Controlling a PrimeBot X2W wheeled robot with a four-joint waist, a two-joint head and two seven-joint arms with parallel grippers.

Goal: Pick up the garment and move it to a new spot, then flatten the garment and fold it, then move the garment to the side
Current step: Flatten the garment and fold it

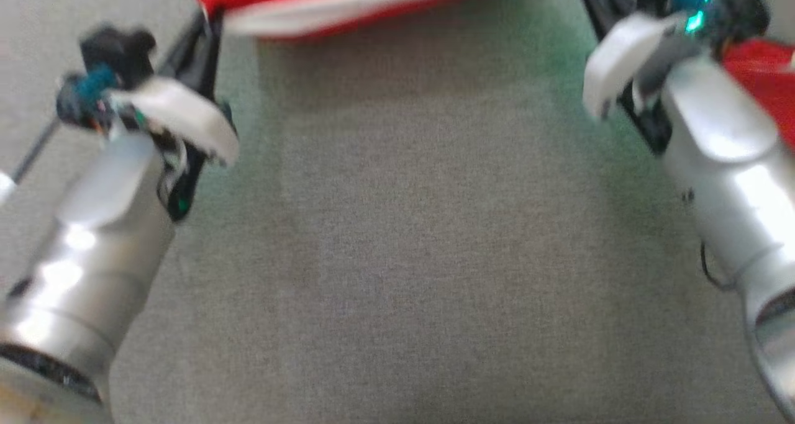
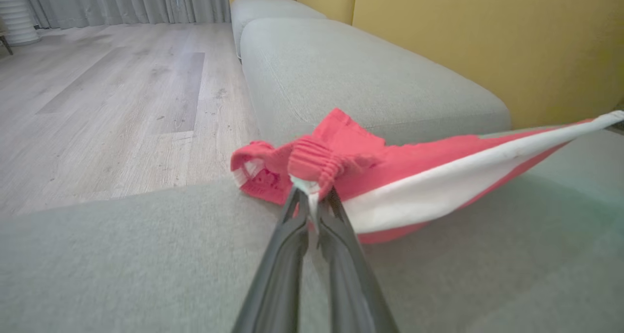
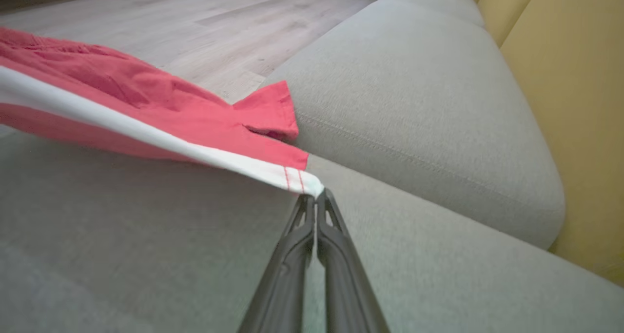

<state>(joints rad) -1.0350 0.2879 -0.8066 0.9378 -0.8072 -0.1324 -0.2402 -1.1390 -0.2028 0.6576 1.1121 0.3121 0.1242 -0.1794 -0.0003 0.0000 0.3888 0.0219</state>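
We hold the garment [image 2: 419,196] stretched between our 2 arms over the cushion [image 3: 146,235], the left gripper [image 2: 312,196] pinched tight on its bunched red end, the right gripper [image 3: 316,197] clamped on a white hem corner, the cloth seemingly hanging clear of the seat.

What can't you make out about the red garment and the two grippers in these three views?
- Head view: the garment is cut off by the top edge and motion-blurred.
- Left wrist view: the left gripper pinches a gathered edge; the far end leaves the right edge.
- Right wrist view: the right gripper holds the white hem; the rest leaves the left edge.
- Whether the sagging middle touches the sofa cushion: cannot tell.
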